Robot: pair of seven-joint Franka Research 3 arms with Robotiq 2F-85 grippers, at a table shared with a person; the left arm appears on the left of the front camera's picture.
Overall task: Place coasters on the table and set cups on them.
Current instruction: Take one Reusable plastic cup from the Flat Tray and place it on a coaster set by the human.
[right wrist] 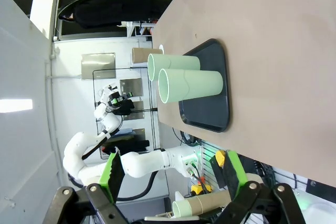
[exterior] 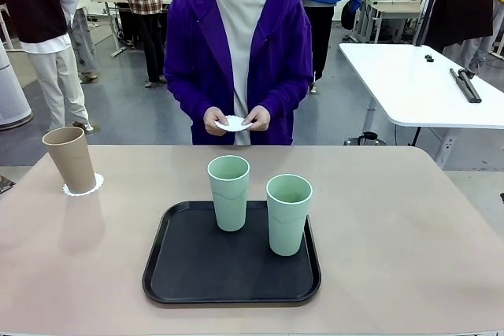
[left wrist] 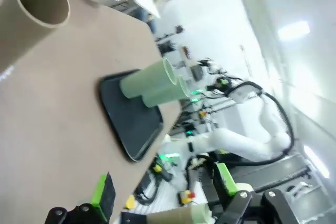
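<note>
The tan-brown cup (exterior: 69,160) stands on a lacy white coaster (exterior: 83,187) at the far left of the beige table (exterior: 409,226). Two mint green cups (exterior: 229,192) (exterior: 289,214) stand upright on the black tray (exterior: 197,273) at the table's middle. Across the table, a person in a purple hoodie holds white coasters (exterior: 234,123) in both hands. My left gripper (left wrist: 165,192) hangs open off the table's edge, well back from the tan cup (left wrist: 42,1) and the tray (left wrist: 134,119). My right gripper (right wrist: 173,174) is open too, short of the mint cups (right wrist: 191,85).
A white-topped table (exterior: 417,84) with black items stands at the back right. Other people stand behind the person. Bare tabletop lies to the tray's right and between the tray and the tan cup.
</note>
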